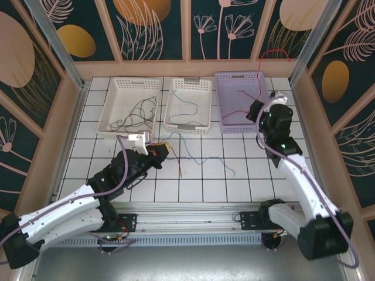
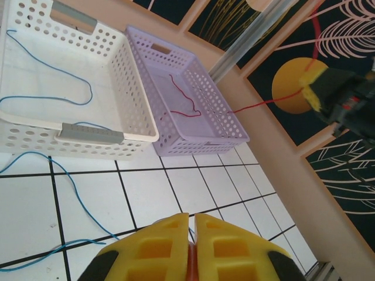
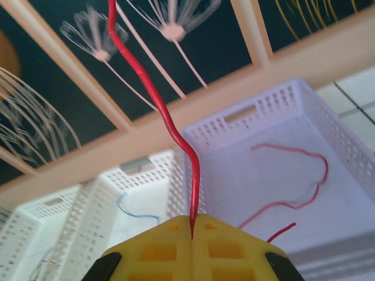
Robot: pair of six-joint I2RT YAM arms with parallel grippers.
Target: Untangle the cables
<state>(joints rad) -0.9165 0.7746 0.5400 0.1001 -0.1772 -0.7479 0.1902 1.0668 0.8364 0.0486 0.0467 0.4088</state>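
Observation:
A red cable (image 3: 176, 134) rises from the closed yellow fingers of my right gripper (image 3: 192, 225), which is shut on it. That gripper (image 1: 270, 95) hangs over the right edge of the lilac basket (image 1: 241, 75). From there the red cable (image 1: 275, 54) loops up past the back wall, and its other end lies in the basket (image 2: 184, 96). My left gripper (image 1: 166, 147) is shut high over the tiles, fingers together (image 2: 192, 218). A blue cable (image 1: 205, 159) lies on the tiles beside it. It is not pinched. Black cables (image 1: 135, 114) lie in the left white basket.
The middle white basket (image 1: 188, 130) holds another blue cable (image 2: 47, 67). All three baskets stand in a row against the back wall. A short dark red piece (image 1: 180, 170) hangs from my left gripper. Wooden walls close in both sides.

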